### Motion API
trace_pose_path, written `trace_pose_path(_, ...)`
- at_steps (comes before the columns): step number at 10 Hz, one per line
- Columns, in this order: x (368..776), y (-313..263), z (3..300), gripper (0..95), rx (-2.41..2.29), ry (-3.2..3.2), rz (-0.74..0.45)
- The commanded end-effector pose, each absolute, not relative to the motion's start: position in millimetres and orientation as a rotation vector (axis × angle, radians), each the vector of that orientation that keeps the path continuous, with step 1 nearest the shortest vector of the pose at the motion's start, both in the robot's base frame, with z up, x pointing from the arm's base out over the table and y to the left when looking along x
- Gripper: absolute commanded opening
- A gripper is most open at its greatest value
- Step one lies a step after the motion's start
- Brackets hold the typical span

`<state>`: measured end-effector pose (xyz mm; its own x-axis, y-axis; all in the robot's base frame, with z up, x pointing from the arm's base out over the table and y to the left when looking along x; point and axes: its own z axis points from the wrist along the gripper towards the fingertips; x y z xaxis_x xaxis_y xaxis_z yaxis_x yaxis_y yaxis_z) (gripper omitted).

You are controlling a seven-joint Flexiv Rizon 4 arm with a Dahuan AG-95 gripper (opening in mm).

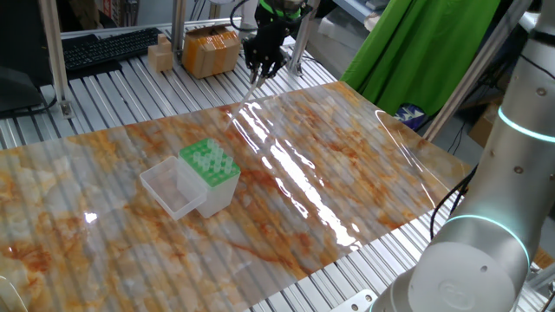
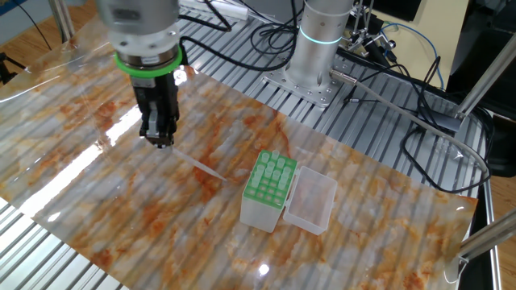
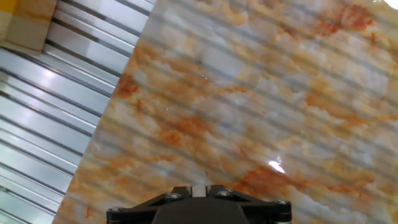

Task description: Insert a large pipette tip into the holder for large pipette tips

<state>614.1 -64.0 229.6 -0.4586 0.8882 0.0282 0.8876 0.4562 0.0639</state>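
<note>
A slender whitish large pipette tip [image 2: 197, 165] sticks out slantwise from my gripper [image 2: 161, 142], which is shut on its thick end and hangs over the marbled table sheet. From the far side, the gripper [image 1: 260, 73] is above the back edge of the sheet, well away from the holder. The holder for large pipette tips [image 1: 210, 162] is a clear box with a green hole plate [image 2: 270, 177]. Its clear lid [image 2: 310, 200] lies open beside it. In the hand view a pale piece shows between the dark jaws of the gripper [image 3: 199, 188]; the holder is out of that view.
Cardboard boxes [image 1: 211, 48] and a keyboard [image 1: 108, 48] lie behind the sheet on the slatted metal table. A green cloth [image 1: 425, 52] hangs at the back right. The arm's base [image 2: 318, 48] and cables [image 2: 419, 121] stand past the sheet's far edge.
</note>
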Motion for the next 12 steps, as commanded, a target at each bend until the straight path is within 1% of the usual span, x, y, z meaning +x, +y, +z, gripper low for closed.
trace_pose_path(1, 618.7, -63.5, 229.8, 0.0, 1.630, 2.720, 0.120)
trace_pose_path(3, 618.9, -63.6, 229.8, 0.0, 1.624, 2.744, 0.138)
trace_pose_path(6, 618.9, -63.6, 229.8, 0.0, 1.629, 2.755, 0.125)
trace_pose_path(10, 618.9, -63.6, 229.8, 0.0, 1.634, 2.774, 0.179)
trace_pose_path(12, 618.9, -63.6, 229.8, 0.0, 1.585, 2.762, 0.152)
